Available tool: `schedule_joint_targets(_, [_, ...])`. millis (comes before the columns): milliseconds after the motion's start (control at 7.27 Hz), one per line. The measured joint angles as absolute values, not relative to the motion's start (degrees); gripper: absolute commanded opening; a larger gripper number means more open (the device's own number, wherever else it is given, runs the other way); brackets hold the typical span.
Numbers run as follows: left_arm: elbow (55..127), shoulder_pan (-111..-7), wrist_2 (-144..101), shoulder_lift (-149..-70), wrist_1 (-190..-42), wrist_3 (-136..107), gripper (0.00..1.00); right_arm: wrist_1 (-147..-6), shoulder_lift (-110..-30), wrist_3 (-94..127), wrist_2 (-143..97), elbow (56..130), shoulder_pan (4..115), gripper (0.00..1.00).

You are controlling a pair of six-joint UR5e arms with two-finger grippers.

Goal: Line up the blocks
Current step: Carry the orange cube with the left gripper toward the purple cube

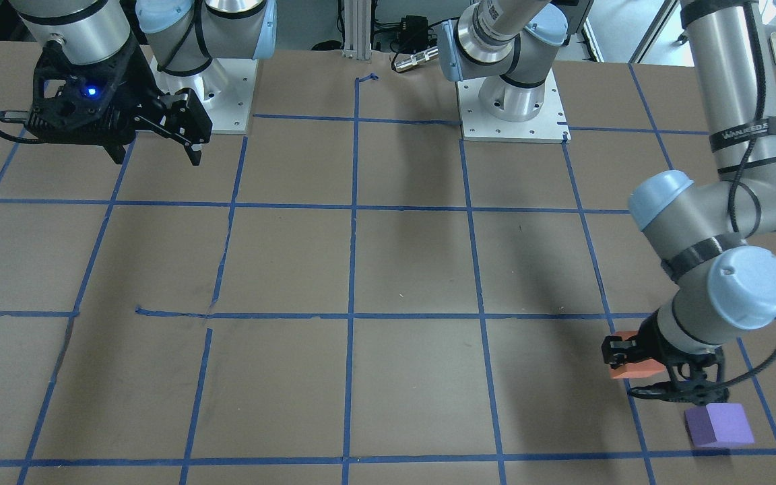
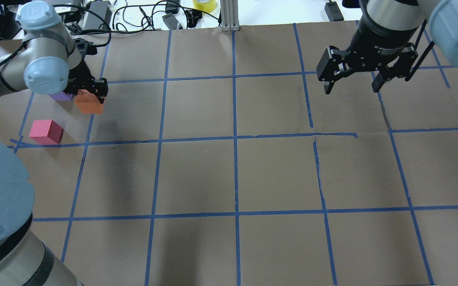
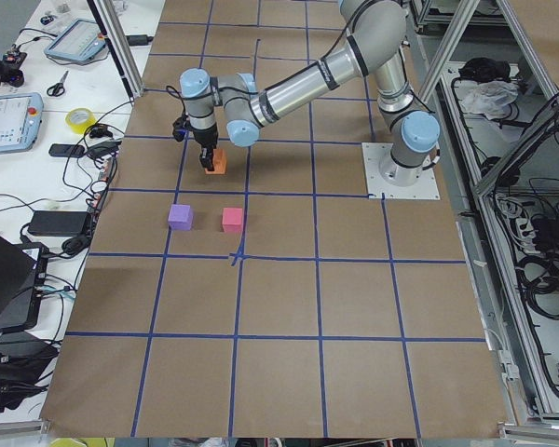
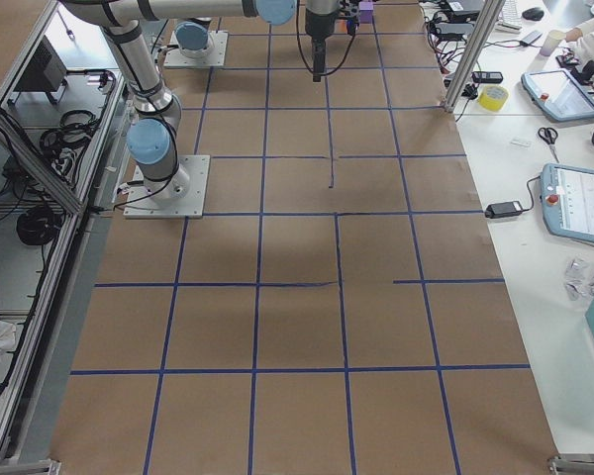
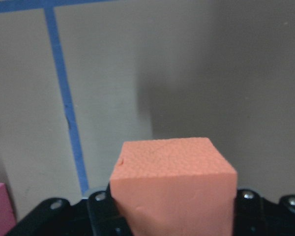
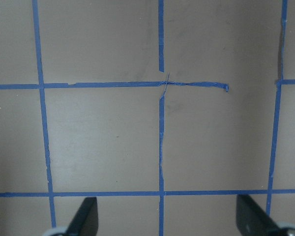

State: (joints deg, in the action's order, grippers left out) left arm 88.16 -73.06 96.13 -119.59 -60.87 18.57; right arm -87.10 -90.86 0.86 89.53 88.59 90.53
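My left gripper (image 2: 91, 96) is shut on the orange block (image 2: 89, 105), near the table's far left. The left wrist view shows the orange block (image 5: 173, 184) gripped between the jaws, lifted clear of the brown surface. The purple block (image 2: 61, 96) lies right beside it, partly hidden by the wrist, and shows fully in the front-facing view (image 1: 719, 425). The pinkish-red block (image 2: 46, 132) rests alone nearer the robot, by a tape line. My right gripper (image 2: 352, 84) is open and empty, hovering high over the far right.
Blue tape (image 2: 235, 139) divides the brown table into large squares. The two arm bases (image 1: 512, 101) (image 1: 216, 94) stand at the robot's edge. Cables and a yellow tape roll (image 2: 204, 4) lie beyond the far edge. The blocks sit close to the table's left end.
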Motion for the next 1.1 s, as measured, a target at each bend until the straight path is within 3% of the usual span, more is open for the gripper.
schedule_joint_targets(688, [77.99,-66.52,94.22,-123.22,-66.52,25.03,0.00,-87.10,-90.88,-0.99,89.67,88.59,90.70,1.00])
schedule_joint_targets(1100, [76.46,-64.40,92.95,-125.27,-66.12,30.83,0.00,-87.13,-90.88,-1.10,89.70,88.59,90.76,1.00])
